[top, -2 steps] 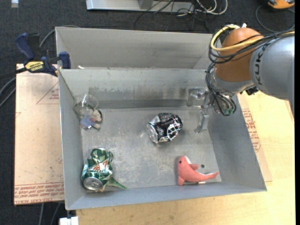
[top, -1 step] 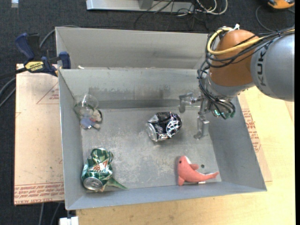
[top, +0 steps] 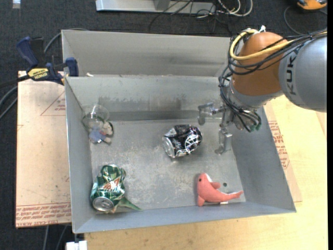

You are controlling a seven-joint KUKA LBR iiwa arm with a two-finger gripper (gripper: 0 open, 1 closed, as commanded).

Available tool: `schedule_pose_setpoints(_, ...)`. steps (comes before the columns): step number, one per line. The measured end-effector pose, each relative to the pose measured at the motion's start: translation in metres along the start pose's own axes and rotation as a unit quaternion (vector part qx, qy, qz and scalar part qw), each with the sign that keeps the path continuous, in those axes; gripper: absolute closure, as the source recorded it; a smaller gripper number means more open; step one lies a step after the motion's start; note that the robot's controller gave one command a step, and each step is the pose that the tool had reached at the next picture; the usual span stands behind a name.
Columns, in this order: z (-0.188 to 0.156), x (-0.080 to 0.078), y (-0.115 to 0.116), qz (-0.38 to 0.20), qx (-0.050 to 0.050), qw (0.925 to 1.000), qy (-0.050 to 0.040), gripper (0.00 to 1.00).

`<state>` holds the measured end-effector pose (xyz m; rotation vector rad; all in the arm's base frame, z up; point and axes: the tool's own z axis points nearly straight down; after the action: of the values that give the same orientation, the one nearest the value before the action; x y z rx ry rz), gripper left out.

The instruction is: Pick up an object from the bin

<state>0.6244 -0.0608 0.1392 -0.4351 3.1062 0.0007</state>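
Where the arm (top: 291, 72) reaches in from the right, its orange cover (top: 257, 64) and looped cables sit above the bin's right wall. The gripper (top: 212, 134) hangs low over bare floor in the right half of the grey metal bin (top: 156, 95), roughly midway between the far and near walls. Its two fingers stand apart. One finger (top: 206, 112) angles out to the left and far side, the other (top: 224, 141) points toward the near side. Nothing between them.

Nearest thing: a crushed black-and-white can (top: 182, 141), crumpled into a rough ball, lying near the bin's centre just left of the gripper. It is close beside the near finger but apart from it; no contact seen.

Near-right part of the floor: a pink fish-shaped soft toy (top: 212, 190), head toward the far side, tail pointing right, close to the near wall. It lies on the near side of the gripper, apart from it.

Near-left corner: a crushed green can (top: 108, 186), its open silver end toward the near wall, well apart from the gripper.

Far-left, against the left wall: a clear plastic cup (top: 94, 120) lying tilted, with a small bluish and pink thing (top: 101, 134) just beside it on the near side; what kind it is, too small to tell.

Some things touch: a green pointed thing lies against the green can, and the small bluish and pink thing is up against the cup.
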Motion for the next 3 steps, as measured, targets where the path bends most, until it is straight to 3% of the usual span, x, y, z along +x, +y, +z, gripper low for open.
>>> schedule_pose_setpoints(1,0.038,-0.02,0.083,-0.097,0.0,0.9953,-0.0004,0.0)
schedule_pose_setpoints(2,0.059,-0.029,0.128,-0.149,-0.002,0.9889,0.0007,0.0)
schedule_pose_setpoints(3,-0.044,-0.028,0.124,-0.13,-0.001,0.9916,-0.0003,0.0)
